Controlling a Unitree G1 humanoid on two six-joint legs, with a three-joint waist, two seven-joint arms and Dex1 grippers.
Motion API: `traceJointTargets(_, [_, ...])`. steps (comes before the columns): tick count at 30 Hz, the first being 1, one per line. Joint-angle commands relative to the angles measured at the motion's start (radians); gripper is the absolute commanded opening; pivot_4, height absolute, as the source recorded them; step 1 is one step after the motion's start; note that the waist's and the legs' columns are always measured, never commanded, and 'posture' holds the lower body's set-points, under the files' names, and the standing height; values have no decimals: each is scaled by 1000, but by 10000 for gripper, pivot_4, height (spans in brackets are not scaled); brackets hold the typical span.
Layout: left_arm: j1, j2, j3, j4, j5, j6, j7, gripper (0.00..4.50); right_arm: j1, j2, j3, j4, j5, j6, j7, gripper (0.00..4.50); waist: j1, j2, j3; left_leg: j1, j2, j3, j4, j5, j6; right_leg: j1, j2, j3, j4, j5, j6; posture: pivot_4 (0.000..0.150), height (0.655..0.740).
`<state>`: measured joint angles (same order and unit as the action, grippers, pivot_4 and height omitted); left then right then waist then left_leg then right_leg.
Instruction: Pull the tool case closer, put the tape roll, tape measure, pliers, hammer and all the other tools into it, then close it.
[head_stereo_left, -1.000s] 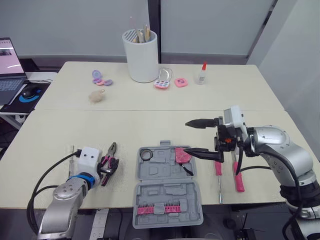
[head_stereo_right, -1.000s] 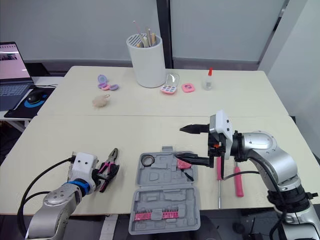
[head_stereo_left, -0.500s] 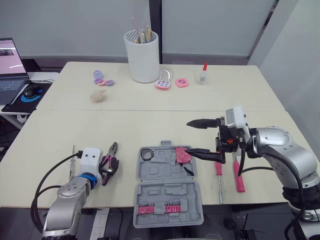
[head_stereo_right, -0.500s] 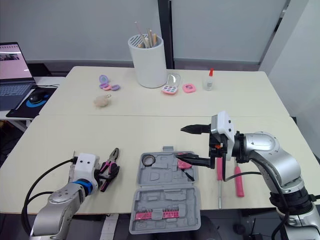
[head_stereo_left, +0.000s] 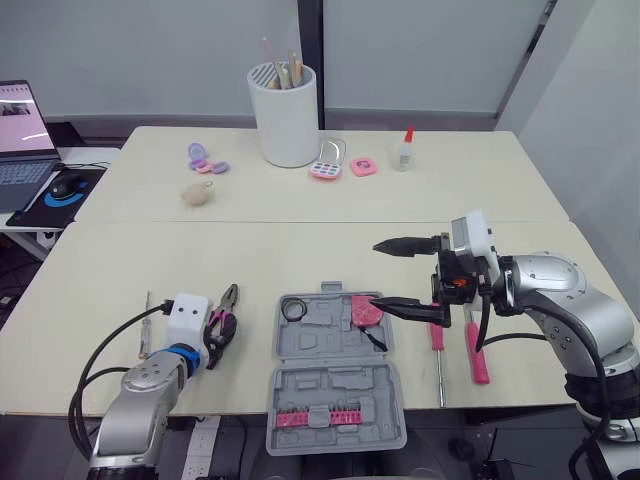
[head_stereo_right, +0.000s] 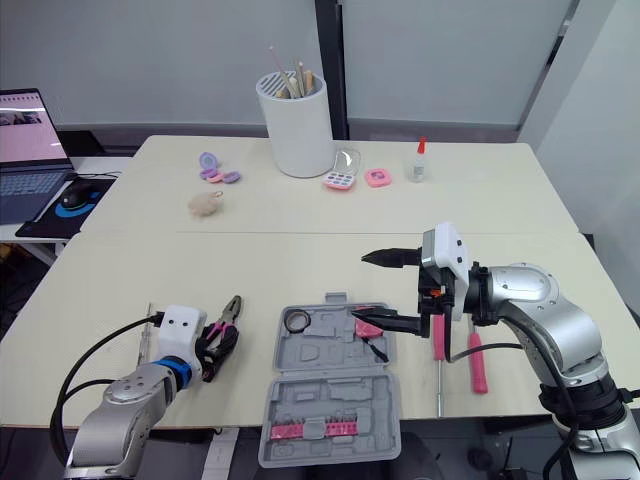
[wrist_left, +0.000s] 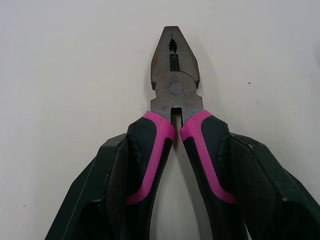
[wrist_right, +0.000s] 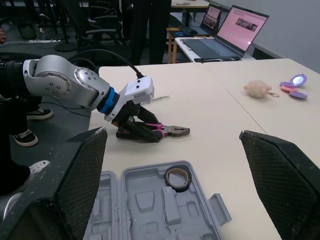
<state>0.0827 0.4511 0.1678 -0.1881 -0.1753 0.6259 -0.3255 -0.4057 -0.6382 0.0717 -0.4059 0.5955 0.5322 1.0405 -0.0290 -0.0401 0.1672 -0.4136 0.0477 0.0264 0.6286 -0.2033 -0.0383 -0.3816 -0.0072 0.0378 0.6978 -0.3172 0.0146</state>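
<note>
The grey tool case lies open near the table's front edge. In it are a black tape roll, a pink tape measure and a row of pink bits. Left of the case, the pink-and-black pliers rest flat on the table, and my left gripper is shut on their handles. My right gripper hovers wide open over the case's right edge, above the tape measure. A pink-handled screwdriver and a pink-handled hammer lie to the right of the case. A thin tool lies at the far left.
At the back stand a white utensil holder, a makeup palette, a pink compact, a glue bottle, purple compacts and a fluffy ball. A laptop sits on a side desk at the far left.
My left gripper has closed on the pliers. The right gripper and the case's contents stay as they were.
</note>
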Motion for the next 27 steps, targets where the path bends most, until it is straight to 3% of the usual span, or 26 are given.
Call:
traceJointTargets(1, [11, 65, 40, -22, -13, -4, -57, 25183, -3, -2, -4, -23, -16, -23, -14, 45000, -3, 0, 0, 0, 0, 0, 0, 0, 0, 0, 0, 0, 0, 0, 0, 1500, 7400])
traceJointTargets(10, [-58, 451, 107, -138, -191, 23, -481, 25183, -45, -7, 38, 0, -47, -10, 7, 45000, 0, -3, 3, -3, 0, 1, -1, 0, 0, -4, -1, 0, 0, 0, 0, 1500, 7400])
traceJointTargets(15, [-187, 617, 30, -204, -308, 67, -721, 25183, -114, -43, 84, 20, -91, 35, 15, 45000, 2, -2, 5, -4, -1, 2, -1, 0, 0, -5, -2, 0, -1, 0, 0, 1500, 7400])
traceJointTargets(18, [-314, 631, -72, -209, -300, 68, -760, 25183, -150, -42, 113, 23, -112, 41, 15, 45000, 1, -2, 5, -4, -1, 2, -1, 0, 0, -5, -1, 1, -1, 0, 0, 1500, 7400])
traceJointTargets(27, [-563, 503, -352, -225, -214, 35, -782, 25183, -213, -10, 252, 54, -268, 38, -48, 45000, -3, -1, 5, -5, 0, 3, 0, 0, 0, -7, 7, 3, -1, 0, 0, 1500, 7400])
